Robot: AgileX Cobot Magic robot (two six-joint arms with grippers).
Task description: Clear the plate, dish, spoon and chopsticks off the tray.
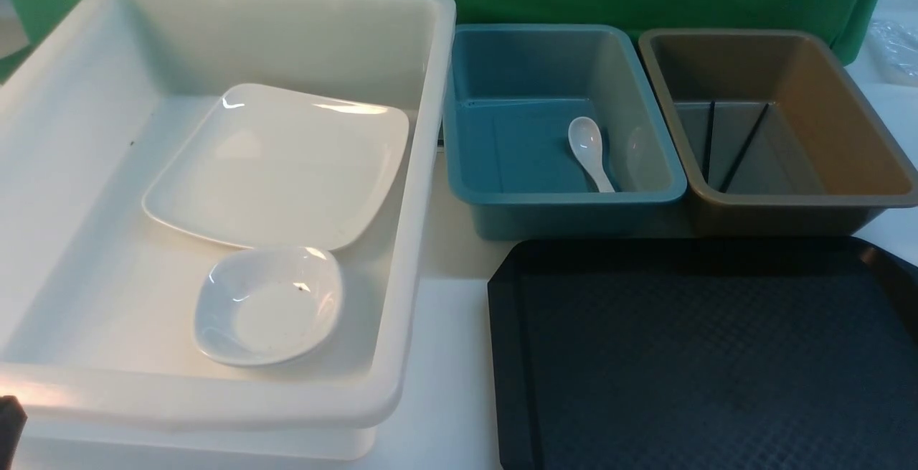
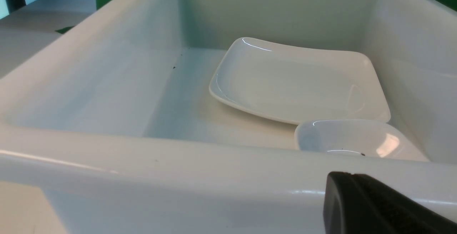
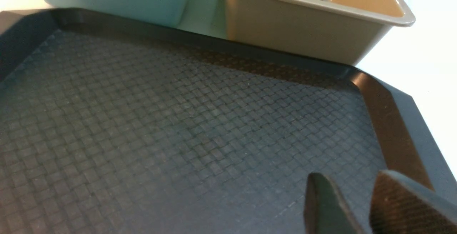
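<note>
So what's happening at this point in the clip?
Nothing is being handled right now. The tray shows nothing on it. The plate and the small dish lie in the white tub, the spoon in the teal bin, and the chopsticks in the brown bin. The right pincer hovers slightly open above the tray, holding nothing; both fingers of the left pincer show, shut together, by the tub's near wall.
</note>
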